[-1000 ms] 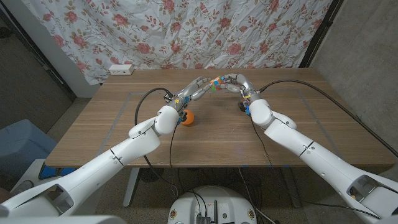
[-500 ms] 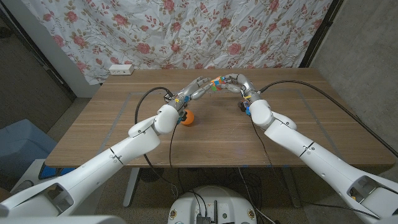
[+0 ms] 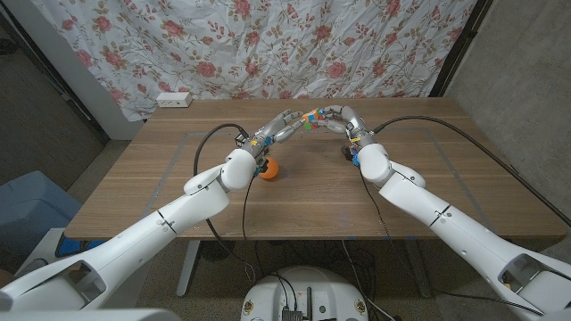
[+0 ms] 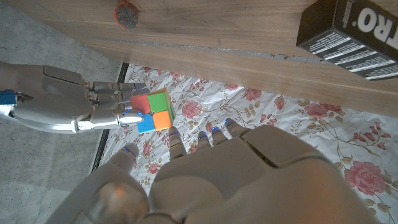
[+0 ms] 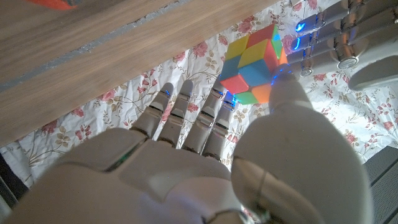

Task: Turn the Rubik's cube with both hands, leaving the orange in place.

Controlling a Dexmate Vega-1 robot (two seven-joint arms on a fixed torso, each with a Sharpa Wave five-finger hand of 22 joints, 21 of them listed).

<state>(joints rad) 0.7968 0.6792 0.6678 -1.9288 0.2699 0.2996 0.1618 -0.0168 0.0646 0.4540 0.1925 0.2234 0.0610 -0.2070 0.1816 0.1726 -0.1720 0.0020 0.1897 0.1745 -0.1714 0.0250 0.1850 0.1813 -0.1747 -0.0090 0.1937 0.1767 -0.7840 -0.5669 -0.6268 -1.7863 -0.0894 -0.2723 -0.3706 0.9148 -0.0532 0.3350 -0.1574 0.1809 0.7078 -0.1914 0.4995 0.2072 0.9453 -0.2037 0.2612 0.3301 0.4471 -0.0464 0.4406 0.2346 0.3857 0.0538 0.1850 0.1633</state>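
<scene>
Here we see the cube [image 3: 310, 119] lifted above the far side of the table [image 3: 401, 214], pinched in our right hand alone, the left hand [image 3: 284, 127] open beside it; the orange [image 3: 269, 168] sits below, apart.

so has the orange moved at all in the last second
No. In the head view the orange sits at the same spot on the table, just in front of the left arm's wrist, while the right hand holds the Rubik's cube above the far side.
</scene>
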